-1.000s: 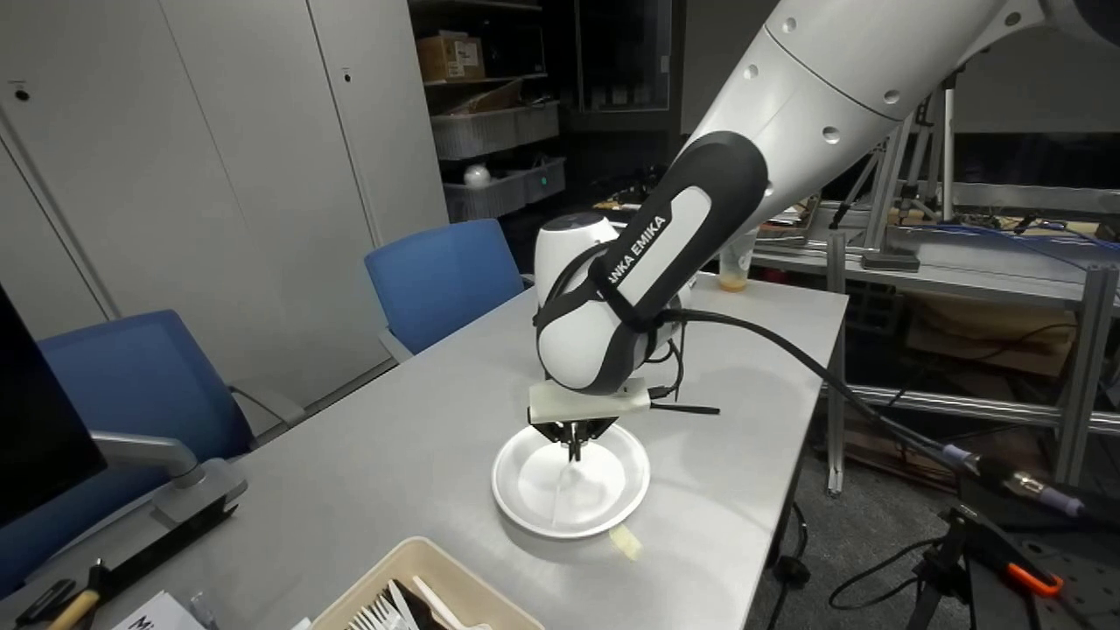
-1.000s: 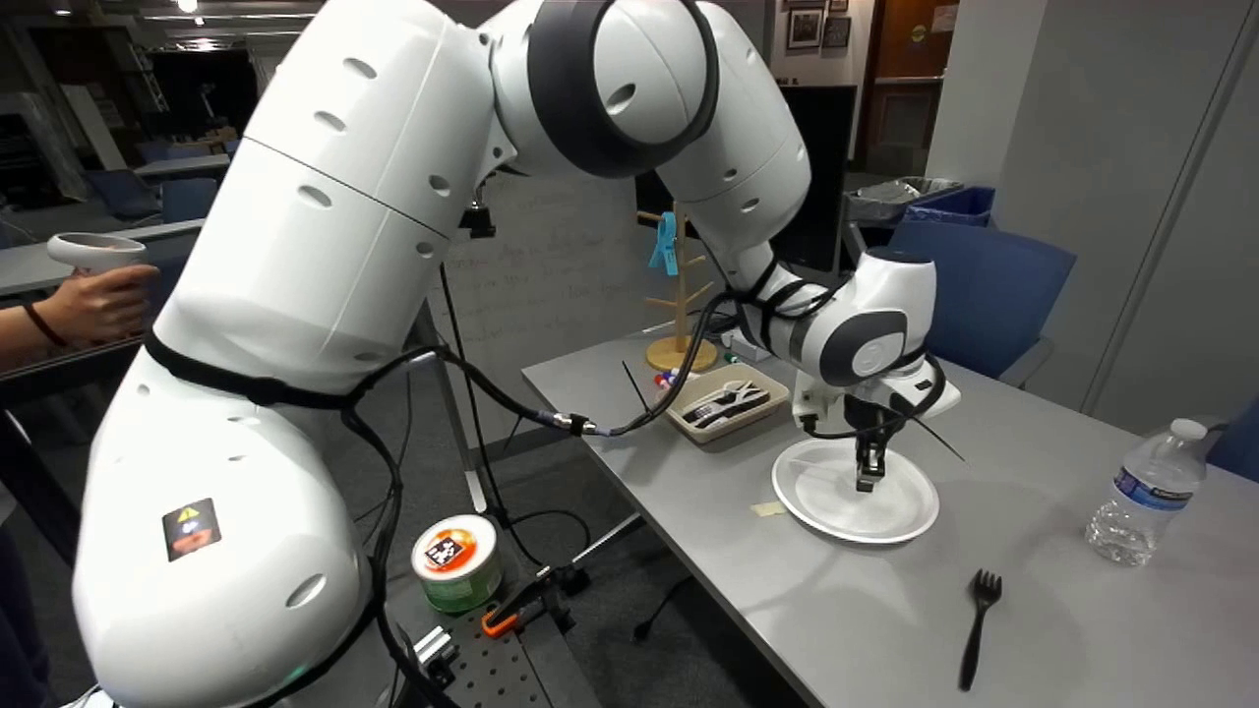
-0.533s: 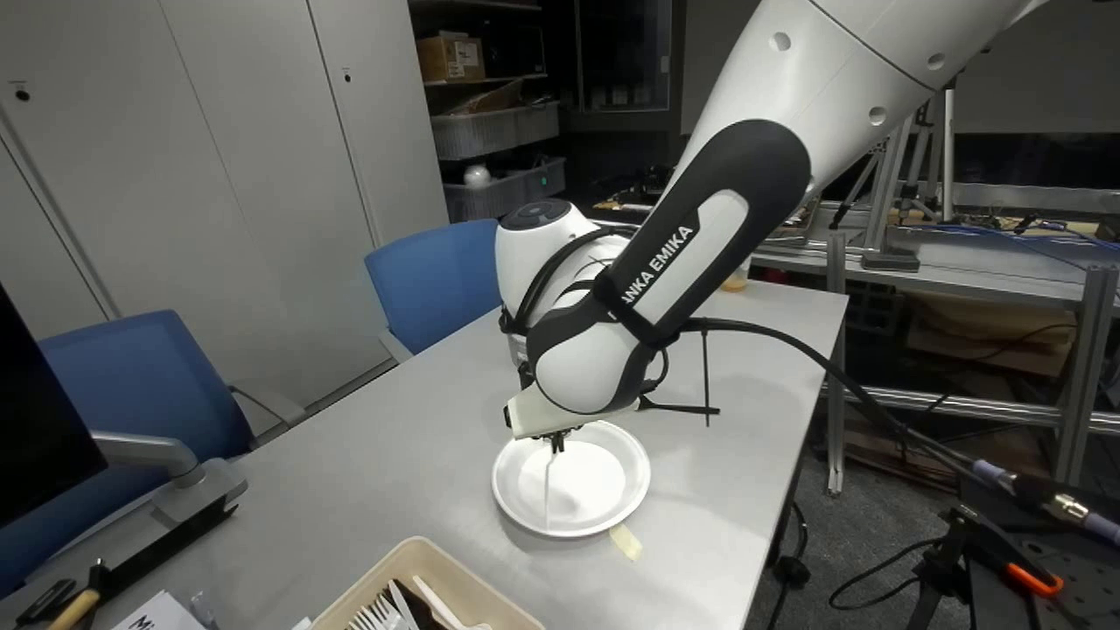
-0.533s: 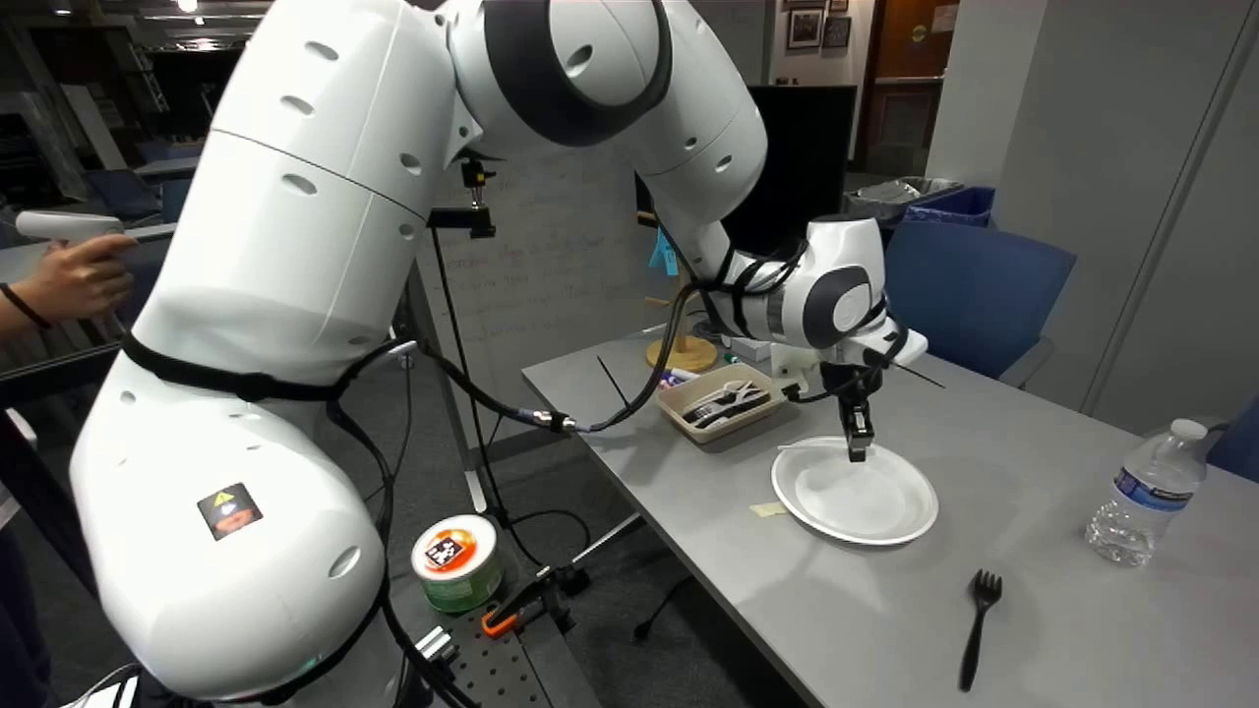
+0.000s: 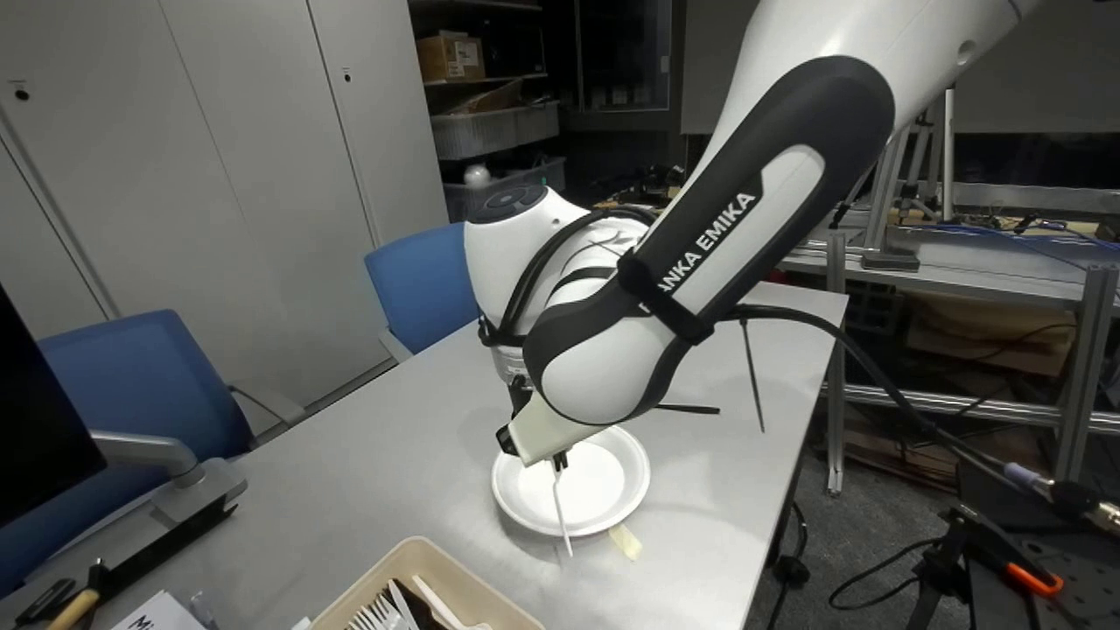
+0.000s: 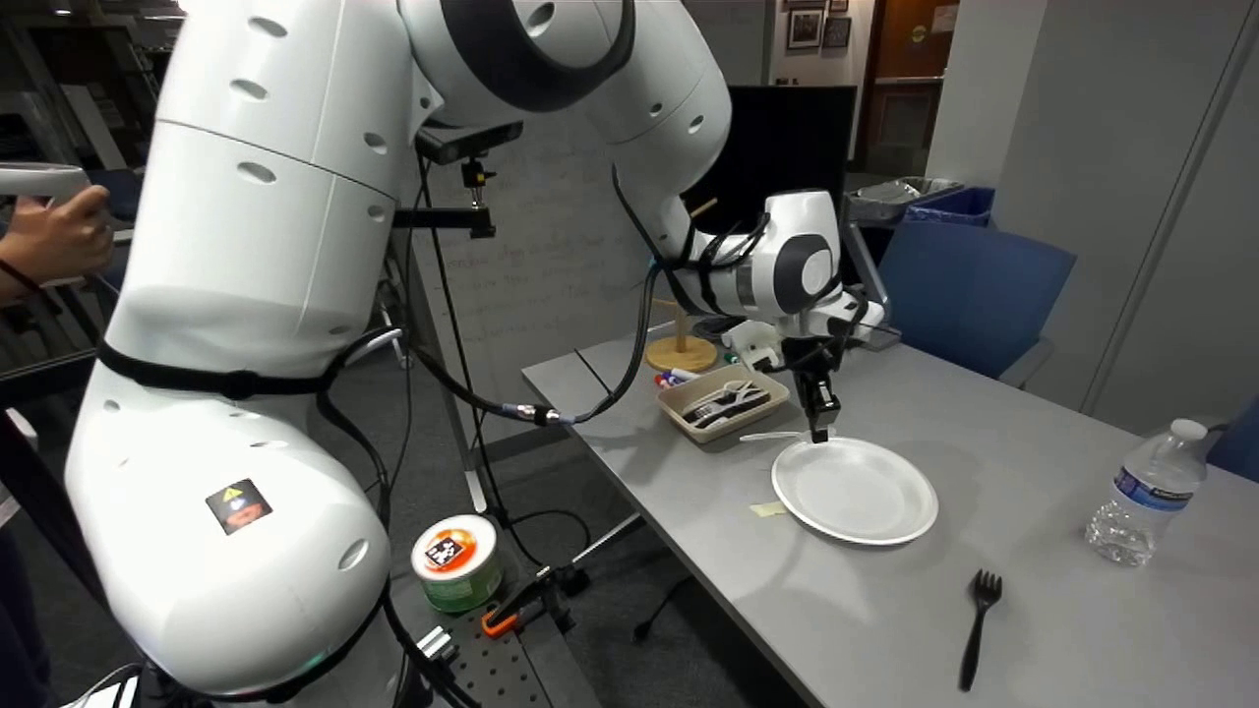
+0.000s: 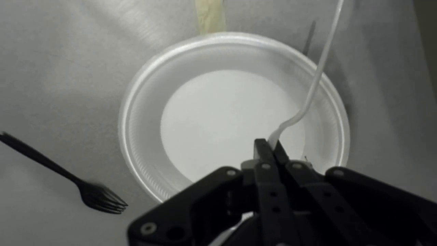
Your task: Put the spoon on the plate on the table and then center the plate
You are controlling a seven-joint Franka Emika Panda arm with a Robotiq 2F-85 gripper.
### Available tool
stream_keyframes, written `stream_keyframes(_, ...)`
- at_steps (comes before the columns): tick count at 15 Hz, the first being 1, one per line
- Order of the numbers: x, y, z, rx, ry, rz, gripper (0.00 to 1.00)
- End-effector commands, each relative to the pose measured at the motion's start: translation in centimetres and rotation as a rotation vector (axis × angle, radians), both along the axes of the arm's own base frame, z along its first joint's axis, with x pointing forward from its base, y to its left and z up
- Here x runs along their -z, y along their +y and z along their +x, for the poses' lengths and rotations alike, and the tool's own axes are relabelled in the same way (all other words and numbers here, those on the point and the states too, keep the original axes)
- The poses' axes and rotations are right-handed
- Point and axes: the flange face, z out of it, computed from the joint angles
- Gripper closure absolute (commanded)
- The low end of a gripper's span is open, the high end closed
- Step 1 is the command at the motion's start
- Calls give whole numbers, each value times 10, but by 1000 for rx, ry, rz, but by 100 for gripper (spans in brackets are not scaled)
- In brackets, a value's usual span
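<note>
Far left of the gripper point(image 6: 820, 434), a hand point(image 6: 61, 236) holds up a white controller point(image 6: 44, 180), presumably the means of steering the robot arm point(image 6: 266, 295). Nearer, on the same side, a tan box point(image 5: 490, 591) keeps white and black cutlery point(image 6: 726, 403) together, probably so that each piece is within reach. Lower left of the gripper, a strip of yellow tape point(image 6: 768, 509) lies on the table point(image 6: 1043, 462) close by the plate point(image 6: 856, 492), perhaps as a placing mark.

Next comes the spoon point(image 7: 316, 78), or so I take this white utensil to be: its handle runs out from the gripper toward the box and overhangs the plate's rim. Its shadow point(image 7: 309, 38) falls apart from it, which suggests that the handle is held clear of the table. The gripper is narrowed, its jaws pinching the end past the bend. That end is mostly hidden, so the bowl cannot be confirmed; a hold so far from the middle would explain why the handle trails outward.

Below the gripper and to its right, the plate sits flat, ready to receive the spoon. The held end does not touch it. The spoon likely needs drawing inward before release, lest the handle tip it over the rim.

Farther right, a black fork point(image 6: 978, 629) lies apart from the plate, tines nearest the gripper, as though laid for a meal. Farthest right, a water bottle point(image 6: 1146, 492) stands upright, well apart from the gripper and probably no part of the work.
</note>
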Motion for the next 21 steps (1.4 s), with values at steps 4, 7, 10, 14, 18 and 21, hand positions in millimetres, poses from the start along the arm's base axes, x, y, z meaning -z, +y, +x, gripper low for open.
stream_keyframes(4,-16,35,-22,-227,165,-1,99)
stream_keyframes(7,-11,39,-21,-342,239,22,99)
stream_keyframes(10,-7,41,-14,-446,267,46,99)
stream_keyframes(14,-4,40,2,-538,257,77,99)
stream_keyframes(18,7,44,16,-565,231,116,99)
stream_keyframes(21,13,47,27,-558,199,129,99)
